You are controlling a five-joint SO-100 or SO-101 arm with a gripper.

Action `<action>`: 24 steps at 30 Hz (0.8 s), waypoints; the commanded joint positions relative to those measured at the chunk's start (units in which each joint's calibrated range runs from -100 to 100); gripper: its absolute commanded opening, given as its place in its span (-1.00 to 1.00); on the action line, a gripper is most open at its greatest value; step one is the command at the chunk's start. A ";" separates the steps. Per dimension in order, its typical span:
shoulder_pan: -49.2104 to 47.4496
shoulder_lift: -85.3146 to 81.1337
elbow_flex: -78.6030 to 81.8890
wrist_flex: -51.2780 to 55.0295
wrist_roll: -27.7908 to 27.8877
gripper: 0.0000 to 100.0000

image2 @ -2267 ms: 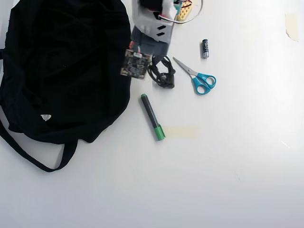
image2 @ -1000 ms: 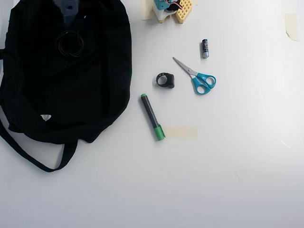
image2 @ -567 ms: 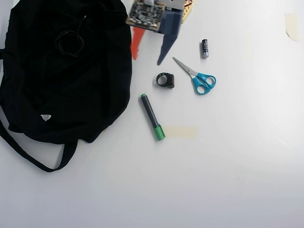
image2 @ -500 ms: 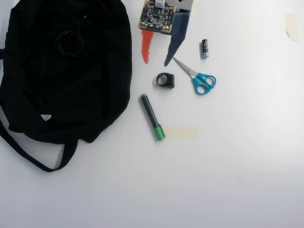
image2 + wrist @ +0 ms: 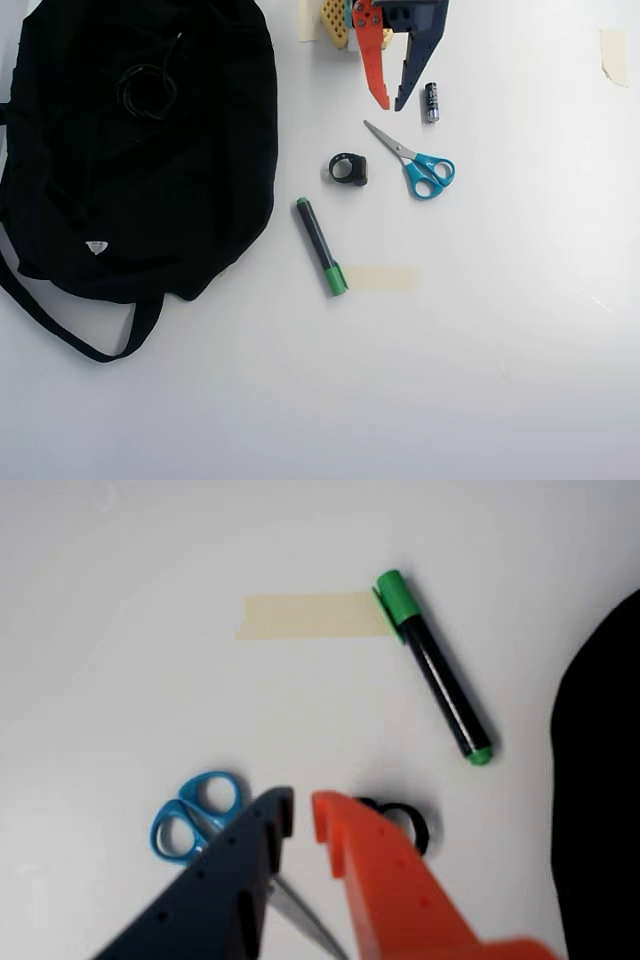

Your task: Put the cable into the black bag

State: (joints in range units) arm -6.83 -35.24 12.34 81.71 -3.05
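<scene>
The cable lies as a small coil on top of the black bag, near the bag's upper end in the overhead view. No part of the arm touches it. My gripper hangs at the top of that view, right of the bag and just above the scissors' tip. Its orange and dark blue fingers stand a narrow gap apart with nothing between them. In the wrist view the gripper points over bare table, the bag's edge fills the right side, and the cable is out of view.
A black ring-shaped object, blue scissors, a green-capped marker, a battery and a tape strip lie right of the bag.
The cable went from beside the ring onto the bag and was let go. Since then the gripper has swung right, away from the bag, and its fingers have narrowed.
</scene>
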 commanded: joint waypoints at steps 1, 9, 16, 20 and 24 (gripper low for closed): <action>-0.65 -7.16 8.05 -4.10 1.43 -0.95; -0.65 -23.10 32.85 -14.53 1.53 -0.95; -0.65 -41.11 56.03 -22.45 1.53 -0.95; -1.47 -47.74 62.59 -22.45 1.58 -0.95; -2.44 -54.38 67.98 -22.45 1.58 -0.95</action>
State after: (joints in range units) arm -9.11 -85.39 78.38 60.24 -1.73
